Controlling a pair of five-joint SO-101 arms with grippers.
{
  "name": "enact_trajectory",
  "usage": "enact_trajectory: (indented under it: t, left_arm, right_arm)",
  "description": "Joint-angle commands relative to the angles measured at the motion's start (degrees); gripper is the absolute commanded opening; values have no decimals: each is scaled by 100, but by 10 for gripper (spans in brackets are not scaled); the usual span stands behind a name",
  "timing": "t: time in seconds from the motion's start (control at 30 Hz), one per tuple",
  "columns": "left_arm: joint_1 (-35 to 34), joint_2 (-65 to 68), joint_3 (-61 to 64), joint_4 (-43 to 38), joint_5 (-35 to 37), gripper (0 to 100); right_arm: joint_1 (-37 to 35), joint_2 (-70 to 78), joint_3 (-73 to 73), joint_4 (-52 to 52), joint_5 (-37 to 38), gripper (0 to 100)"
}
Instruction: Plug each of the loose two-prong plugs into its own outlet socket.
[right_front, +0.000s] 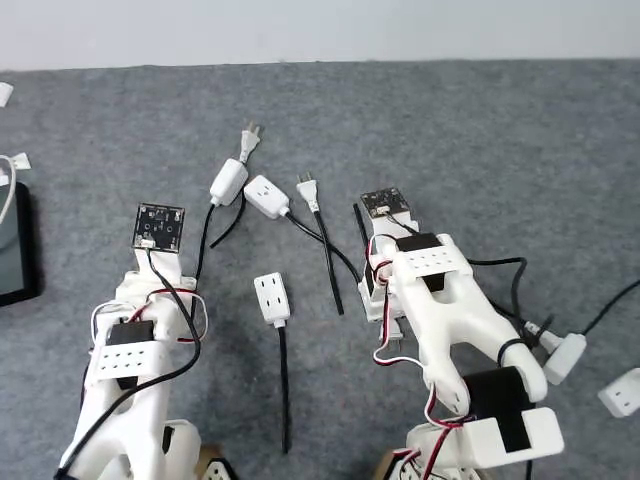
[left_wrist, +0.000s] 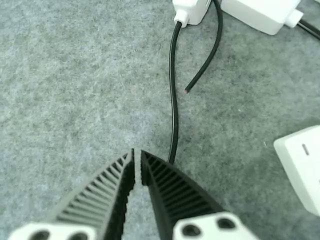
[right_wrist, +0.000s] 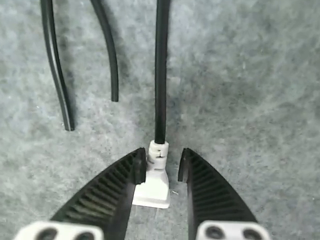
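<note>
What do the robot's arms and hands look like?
The left arm and right arm are white plastic with black motor blocks and red, white and black wires. The left hand and right hand have black, ribbed, tapered fingers.

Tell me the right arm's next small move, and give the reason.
Probably close the jaws. In the right wrist view they stand open on either side of the white plug, one nearly touching it, the other slightly apart, and its black cord runs straight away from them. It looks lined up well enough to grasp.
</note>
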Motion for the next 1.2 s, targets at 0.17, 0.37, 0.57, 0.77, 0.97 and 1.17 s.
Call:
enact_trajectory:
  t: [0.17,0.37,0.57,0.77,0.97,1.17]
  left_arm:
    - [-18,-141,-75,-141,35,19]
    - [-18,-141,-75,-141,35,19]
    - [-18,-141,-75,-141,35,19]
    - [-18,-141,-75,-141,26,19]
    - [-18,-141,-75,-141,26,19]
    - [-18,-141,-75,-141,26,19]
  right_arm:
    - [-171,-22,-158,4,132,107]
    - [-145,435,-413,84,141,99]
    - [-127,752,-721,268,141,15]
    - [-145,708,-756,286,176,84]
    - [-127,312,-756,295,273,94]
    - [-127,268,-747,268,273,92]
